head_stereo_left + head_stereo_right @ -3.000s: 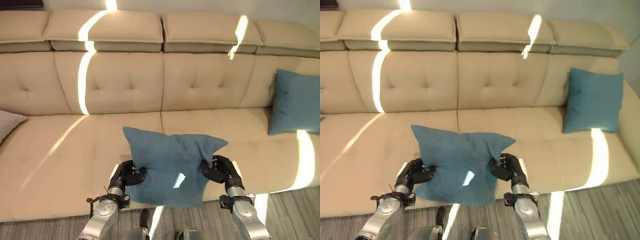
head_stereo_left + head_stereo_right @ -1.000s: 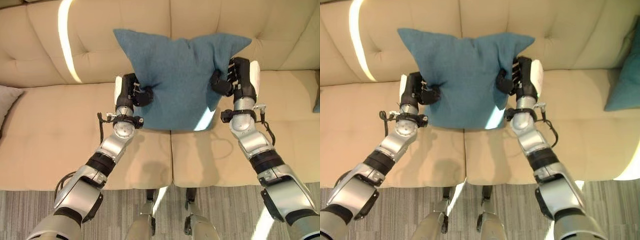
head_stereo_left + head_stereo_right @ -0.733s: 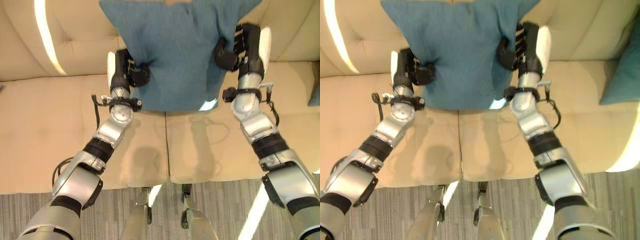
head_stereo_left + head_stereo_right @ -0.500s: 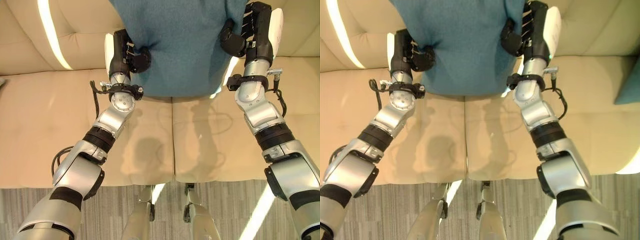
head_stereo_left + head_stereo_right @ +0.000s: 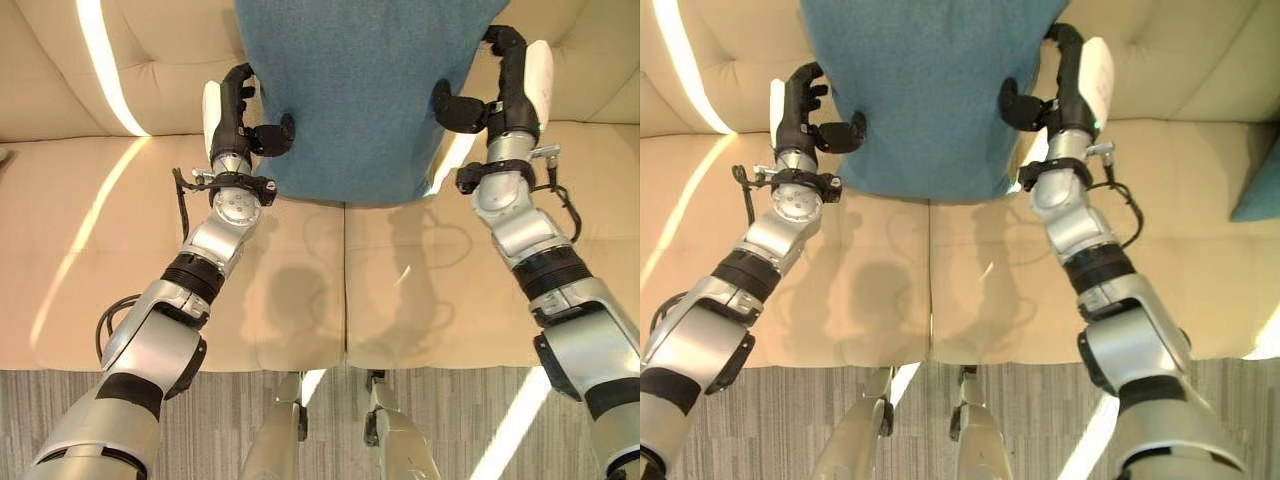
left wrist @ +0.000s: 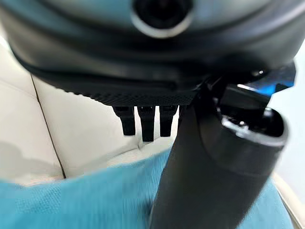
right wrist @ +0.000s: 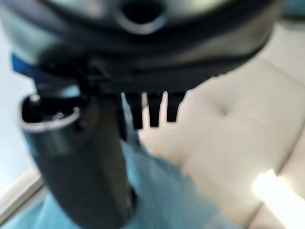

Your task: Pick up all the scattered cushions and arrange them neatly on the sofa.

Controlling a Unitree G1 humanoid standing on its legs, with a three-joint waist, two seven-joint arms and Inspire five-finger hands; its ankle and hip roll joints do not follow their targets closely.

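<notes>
Now you see the cushion (image 5: 365, 90) at the top centre of the frame, upright against the sofa (image 5: 120, 250) backrest, its lower edge on the seat. Your left hand (image 5: 235, 115) sits at its left edge, fingers spread and released, thumb near the fabric. Your right hand (image 5: 505, 85) flanks the right edge, likewise released. A second cushion (image 5: 1260, 180) peeks in at the right edge.

1. Bright daylight; a narrow sun stripe crosses the sofa (image 5: 90, 250) backrest and seat.
2. Soft arm shadows fall on the seat below the cushion (image 5: 360, 90).
3. Both wrist views are blurred close up.
</notes>
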